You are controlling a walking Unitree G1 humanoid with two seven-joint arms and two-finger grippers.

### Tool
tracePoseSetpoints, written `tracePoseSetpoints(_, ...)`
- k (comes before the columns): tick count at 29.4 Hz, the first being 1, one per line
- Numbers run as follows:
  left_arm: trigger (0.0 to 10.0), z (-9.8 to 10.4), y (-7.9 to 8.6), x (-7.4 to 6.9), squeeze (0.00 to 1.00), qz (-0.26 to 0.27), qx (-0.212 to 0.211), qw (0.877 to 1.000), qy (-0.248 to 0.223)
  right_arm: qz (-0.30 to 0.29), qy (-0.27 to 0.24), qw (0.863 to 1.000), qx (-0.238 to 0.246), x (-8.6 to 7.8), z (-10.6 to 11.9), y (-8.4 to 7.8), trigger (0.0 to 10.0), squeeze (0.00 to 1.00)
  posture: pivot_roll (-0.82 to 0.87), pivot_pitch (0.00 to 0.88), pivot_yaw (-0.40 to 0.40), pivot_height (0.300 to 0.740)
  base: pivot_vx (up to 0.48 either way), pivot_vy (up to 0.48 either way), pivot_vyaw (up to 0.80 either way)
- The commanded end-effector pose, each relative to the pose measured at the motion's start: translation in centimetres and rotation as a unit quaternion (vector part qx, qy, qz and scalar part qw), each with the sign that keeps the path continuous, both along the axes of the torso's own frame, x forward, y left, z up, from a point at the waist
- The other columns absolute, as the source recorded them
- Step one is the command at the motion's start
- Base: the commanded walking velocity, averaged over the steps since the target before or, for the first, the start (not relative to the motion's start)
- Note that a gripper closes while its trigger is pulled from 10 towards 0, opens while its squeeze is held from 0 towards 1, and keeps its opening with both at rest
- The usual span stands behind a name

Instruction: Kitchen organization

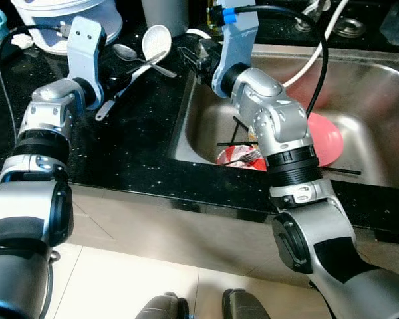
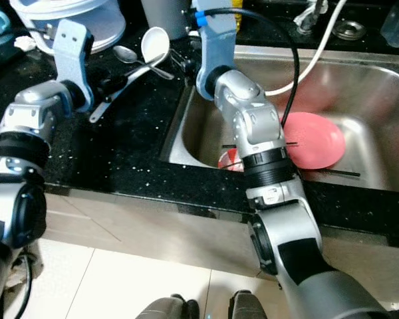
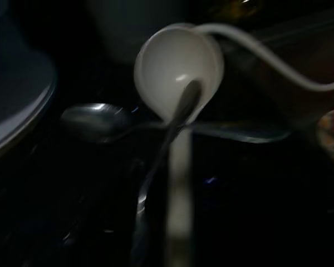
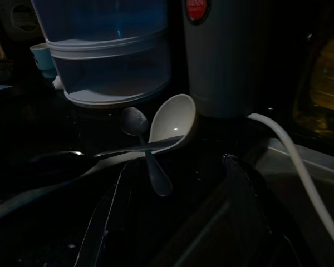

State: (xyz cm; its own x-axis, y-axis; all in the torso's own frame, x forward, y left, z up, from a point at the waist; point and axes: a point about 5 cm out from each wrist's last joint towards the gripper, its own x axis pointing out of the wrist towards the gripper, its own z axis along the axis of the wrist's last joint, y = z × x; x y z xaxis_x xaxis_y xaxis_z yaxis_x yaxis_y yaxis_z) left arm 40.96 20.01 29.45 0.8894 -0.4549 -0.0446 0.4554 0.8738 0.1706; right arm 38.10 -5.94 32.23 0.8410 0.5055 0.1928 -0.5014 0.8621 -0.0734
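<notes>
head stereo: high, down at counter (image 1: 139, 153) and sink (image 1: 379, 100) | wrists: low, close, share white ladle (image 3: 175, 67)

Silver jointed arms, pale blue wrist brackets, black cables.

I see white ladle (image 1: 155, 41) on black counter, bowl at 12 o'clock, handle toward 7. Metal spoon (image 1: 125, 52) crosses it. In sink at 3 o'clock: pink plate (image 2: 314, 139), tilted.

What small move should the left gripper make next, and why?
Probably ease the left gripper forward and close on the white ladle: its handle lies right at the fingers on the black counter, crossed with a metal spoon.
</notes>
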Motion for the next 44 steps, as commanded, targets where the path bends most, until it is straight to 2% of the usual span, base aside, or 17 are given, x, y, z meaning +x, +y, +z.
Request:
tracePoseSetpoints(1, 10.0, -0.7, 0.7, 0.0, 1.0, 0.004, 0.012, 1.0, 0.025, 0.003, -0.005, 1.0, 0.007, 0.1, 0.4, 0.4, 10.0, 0.0, 0.05, 0.164, 0.084, 0.74, 0.0, 0.0, 0.0)
tracePoseSetpoints(4, 10.0, -1.6, 0.4, 0.0, 1.0, 0.004, 0.022, 0.999, 0.047, -0.003, -0.003, 1.0, 0.007, 0.2, 0.6, 0.1, 10.0, 0.0, 0.05, 0.187, 0.088, 0.74, 0.0, 0.0, 0.0)
tracePoseSetpoints(5, 10.0, -1.7, 0.5, 0.0, 0.69, 0.007, 0.025, 0.998, 0.051, -0.005, -0.003, 1.0, 0.007, 0.3, 0.6, 0.0, 10.0, 0.0, 0.05, 0.197, 0.09, 0.74, 0.0, 0.0, 0.0)
tracePoseSetpoints(6, 10.0, -1.7, 0.5, 0.0, 0.69, 0.007, 0.025, 0.998, 0.051, -0.005, -0.003, 1.0, 0.007, 0.3, 0.6, 0.0, 10.0, 0.0, 0.05, 0.197, 0.09, 0.74, 0.0, 0.0, 0.0)
tracePoseSetpoints(7, 10.0, -1.9, 0.8, 0.0, 0.0, 0.018, 0.031, 0.998, 0.055, -0.008, -0.001, 1.0, 0.007, 0.3, 0.5, -0.1, 10.0, 0.0, 0.05, 0.203, 0.092, 0.74, 0.0, 0.0, 0.0)
tracePoseSetpoints(13, 10.0, -3.1, 2.2, -0.1, 0.0, 0.062, 0.054, 0.994, 0.075, -0.018, 0.012, 1.0, 0.01, 0.3, -0.3, -0.7, 10.0, 0.0, 0.06, 0.233, 0.099, 0.74, 0.0, 0.0, 0.0)
tracePoseSetpoints(19, 10.0, -4.0, 2.6, -0.2, 0.0, 0.075, 0.004, 0.992, 0.104, -0.017, 0.016, 1.0, 0.012, 0.1, -0.5, -0.6, 10.0, 0.0, 0.06, 0.262, 0.105, 0.74, 0.0, 0.0, 0.0)
tracePoseSetpoints(20, 8.4, -4.4, 2.8, -0.3, 0.0, 0.082, -0.007, 0.99, 0.111, -0.017, 0.017, 1.0, 0.013, 0.1, -0.6, -0.6, 10.0, 0.0, 0.06, 0.271, 0.105, 0.74, 0.0, 0.0, 0.0)
tracePoseSetpoints(22, 8.4, -4.6, 2.8, -0.3, 0.0, 0.084, -0.008, 0.99, 0.115, -0.017, 0.018, 1.0, 0.014, 0.1, -0.6, -0.7, 10.0, 0.0, 0.06, 0.271, 0.105, 0.74, 0.0, 0.0, 0.0)
tracePoseSetpoints(23, 0.0, -5.2, 3.1, -0.4, 0.0, 0.096, -0.013, 0.988, 0.123, -0.019, 0.021, 0.999, 0.014, 0.0, -0.7, -0.7, 10.0, 0.0, 0.06, 0.285, 0.104, 0.74, 0.0, 0.0, 0.0)
tracePoseSetpoints(33, 0.0, -4.7, 3.4, -0.4, 0.0, 0.12, -0.03, 0.987, 0.104, -0.027, 0.028, 0.999, 0.019, -0.1, -1.0, -1.1, 10.0, 0.0, 0.06, 0.297, 0.106, 0.74, 0.0, 0.0, 0.0)
tracePoseSetpoints(35, 0.0, -2.7, 3.0, -0.2, 0.0, 0.112, -0.036, 0.992, 0.045, -0.03, 0.027, 0.999, 0.023, -0.1, -0.9, -1.1, 10.0, 0.0, 0.06, 0.298, 0.107, 0.74, 0.0, 0.0, 0.0)
tracePoseSetpoints(36, 0.0, -2.7, 3.0, -0.2, 0.0, 0.112, -0.036, 0.992, 0.045, -0.03, 0.027, 0.999, 0.023, -0.1, -0.9, -1.1, 10.0, 0.0, 0.06, 0.298, 0.107, 0.74, 0.0, 0.0, 0.0)
tracePoseSetpoints(37, 0.0, -1.8, 2.7, -0.2, 0.0, 0.103, -0.041, 0.994, 0.016, -0.032, 0.027, 0.999, 0.024, -0.1, -0.9, -1.2, 10.0, 0.0, 0.06, 0.298, 0.107, 0.74, 0.0, 0.0, 0.0)
tracePoseSetpoints(38, 9.1, -0.5, 2.4, -0.2, 0.0, 0.096, -0.049, 0.994, -0.025, -0.033, 0.026, 0.999, 0.027, -0.2, -0.8, -1.2, 10.0, 0.0, 0.07, 0.3, 0.103, 0.74, 0.0, 0.0, 0.0)
tracePoseSetpoints(39, 10.0, 0.7, 2.1, -0.4, 0.0, 0.097, -0.059, 0.992, -0.06, -0.033, 0.026, 0.999, 0.029, -0.3, -0.8, -1.2, 10.0, 0.0, 0.07, 0.3, 0.102, 0.74, 0.0, 0.0, 0.0)
tracePoseSetpoints(44, 10.0, 3.0, 1.7, -0.8, 0.0, 0.101, -0.086, 0.985, -0.11, -0.033, 0.029, 0.999, 0.033, -0.4, -1.0, -1.1, 10.0, 0.0, 0.07, 0.297, 0.097, 0.74, 0.0, 0.0, 0.0)
